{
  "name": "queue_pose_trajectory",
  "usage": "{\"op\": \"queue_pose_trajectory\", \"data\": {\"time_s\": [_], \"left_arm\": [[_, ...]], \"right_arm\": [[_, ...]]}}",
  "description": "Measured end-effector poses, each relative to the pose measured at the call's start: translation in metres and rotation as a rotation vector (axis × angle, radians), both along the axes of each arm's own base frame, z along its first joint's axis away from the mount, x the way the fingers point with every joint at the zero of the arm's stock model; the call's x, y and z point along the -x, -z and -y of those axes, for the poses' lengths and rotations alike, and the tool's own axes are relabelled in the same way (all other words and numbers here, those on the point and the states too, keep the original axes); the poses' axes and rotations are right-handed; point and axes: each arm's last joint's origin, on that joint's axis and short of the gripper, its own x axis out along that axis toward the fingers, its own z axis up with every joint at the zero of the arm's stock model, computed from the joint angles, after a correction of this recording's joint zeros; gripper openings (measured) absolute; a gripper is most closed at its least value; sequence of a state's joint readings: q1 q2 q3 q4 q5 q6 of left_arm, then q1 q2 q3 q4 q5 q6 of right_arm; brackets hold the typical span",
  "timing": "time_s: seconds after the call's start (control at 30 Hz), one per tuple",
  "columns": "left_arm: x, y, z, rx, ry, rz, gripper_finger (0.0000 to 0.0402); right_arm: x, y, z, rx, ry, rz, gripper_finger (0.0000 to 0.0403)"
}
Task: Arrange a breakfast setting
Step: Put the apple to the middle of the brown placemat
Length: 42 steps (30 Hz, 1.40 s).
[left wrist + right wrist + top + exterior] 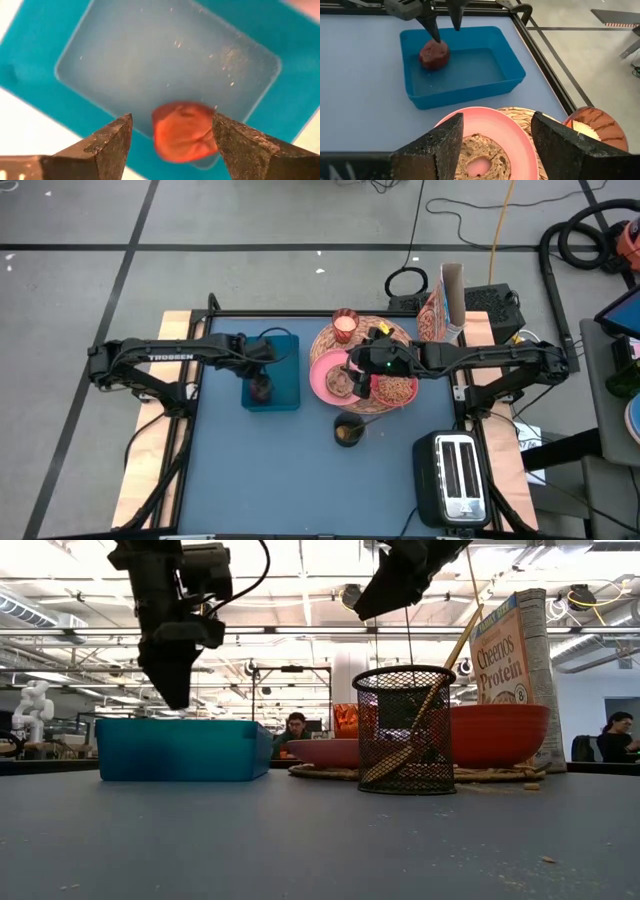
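A small dark-red fruit (434, 54) lies on the floor of a blue bin (283, 352), near its near end. My left gripper (172, 131) hangs open just above the fruit (182, 131), one finger on either side. It is clear of the bin's rim in the low view (170, 690). My right gripper (495, 135) is open over the pink plate (512, 132), which holds a bagel (480, 155). The plate and the coral-red bowl (397, 391) rest on the woven placemat (375, 332). The candle glass (345, 326) and the Cheerios box (440, 305) stand at the back.
A black mesh cup (405, 730) with a wooden utensil stands in front of the placemat. A toaster (455, 475) sits at the near right corner. People show in the room beyond the table. The near left of the table (260, 480) is bare.
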<state>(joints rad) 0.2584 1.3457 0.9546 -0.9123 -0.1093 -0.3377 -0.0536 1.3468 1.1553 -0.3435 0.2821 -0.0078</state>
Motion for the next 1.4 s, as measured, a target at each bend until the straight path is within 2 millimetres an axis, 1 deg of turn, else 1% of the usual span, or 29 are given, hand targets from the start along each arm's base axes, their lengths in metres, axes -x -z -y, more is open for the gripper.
{"op": "queue_pose_trajectory", "data": {"time_s": [0.23, 0.47, 0.6, 0.77, 0.93, 1.17, 1.4], "left_arm": [[0.008, 0.002, 0.003, 0.06, -0.084, -0.064, 0.0276], [0.007, 0.002, 0.003, 0.054, -0.058, -0.063, 0.0276], [0.007, 0.002, 0.003, 0.066, -0.116, -0.053, 0.0276], [0.007, 0.002, 0.004, 0.101, -0.275, -0.027, 0.0276], [0.005, 0.002, 0.01, 0.127, -0.379, -0.007, 0.0276], [0.003, 0.002, 0.022, 0.2, -0.698, 0.047, 0.0276], [-0.001, 0.003, 0.032, 0.245, -0.9, 0.086, 0.0276]], "right_arm": [[0.0, 0.0, 0.0, 0.001, 0.0, -0.001, 0.0222], [0.0, 0.0, 0.0, 0.002, -0.002, -0.001, 0.0222], [0.0, 0.0, 0.0, 0.002, -0.002, -0.002, 0.0222], [0.0, 0.0, 0.0, 0.002, -0.002, -0.002, 0.0222], [0.0, 0.0, 0.0, 0.002, -0.002, -0.002, 0.0222], [0.0, 0.0, 0.0, -0.028, 0.02, 0.014, 0.0222], [-0.002, -0.003, 0.0, -0.061, 0.043, 0.06, 0.0222]]}}
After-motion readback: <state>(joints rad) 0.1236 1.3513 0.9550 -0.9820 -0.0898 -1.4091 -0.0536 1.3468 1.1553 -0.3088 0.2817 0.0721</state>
